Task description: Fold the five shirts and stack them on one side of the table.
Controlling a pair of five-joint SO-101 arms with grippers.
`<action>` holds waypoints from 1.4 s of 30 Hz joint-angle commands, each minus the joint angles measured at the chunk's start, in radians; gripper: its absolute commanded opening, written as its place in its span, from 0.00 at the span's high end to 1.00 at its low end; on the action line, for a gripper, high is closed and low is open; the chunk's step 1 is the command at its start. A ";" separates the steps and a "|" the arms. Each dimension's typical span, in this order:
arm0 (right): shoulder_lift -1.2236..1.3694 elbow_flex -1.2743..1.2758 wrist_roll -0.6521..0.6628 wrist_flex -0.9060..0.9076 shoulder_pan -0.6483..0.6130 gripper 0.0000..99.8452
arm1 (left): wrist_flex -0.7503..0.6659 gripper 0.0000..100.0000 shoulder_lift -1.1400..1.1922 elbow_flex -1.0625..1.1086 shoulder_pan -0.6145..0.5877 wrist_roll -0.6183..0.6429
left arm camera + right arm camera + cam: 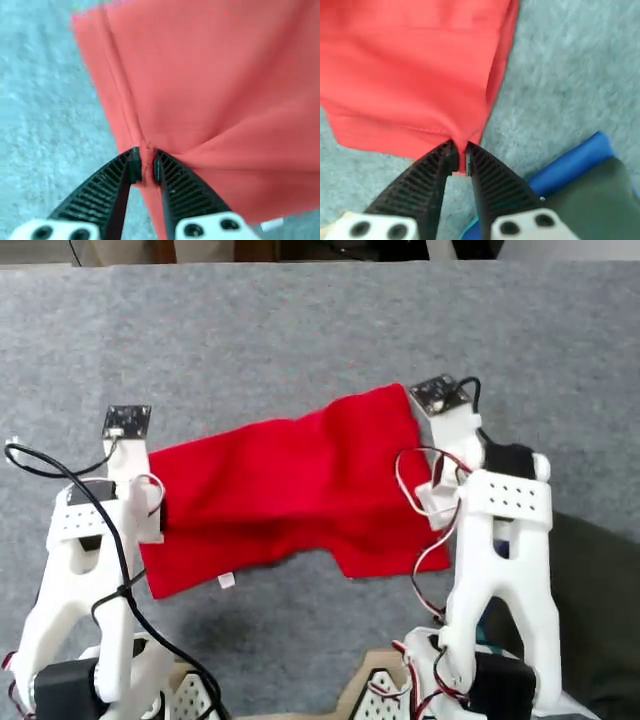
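Observation:
A red shirt (285, 485) lies stretched across the middle of the grey table (300, 330), partly folded, with a white tag at its near left edge. My left gripper (145, 167) is shut on the red shirt (215, 90) at its left hem. My right gripper (460, 155) is shut on the red shirt (410, 70) at its right edge. In the high view the left arm (95, 540) stands at the shirt's left end and the right arm (495, 530) at its right end.
A dark green cloth (595, 610) lies at the table's near right, beside the right arm. In the right wrist view it shows as dark green cloth (592, 200) over a blue cloth (570, 167). Bare grey table stretches behind the shirt.

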 commanded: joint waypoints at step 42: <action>-0.277 0.334 0.100 -0.018 0.097 1.00 | 0.006 0.98 -0.031 0.152 0.086 -0.032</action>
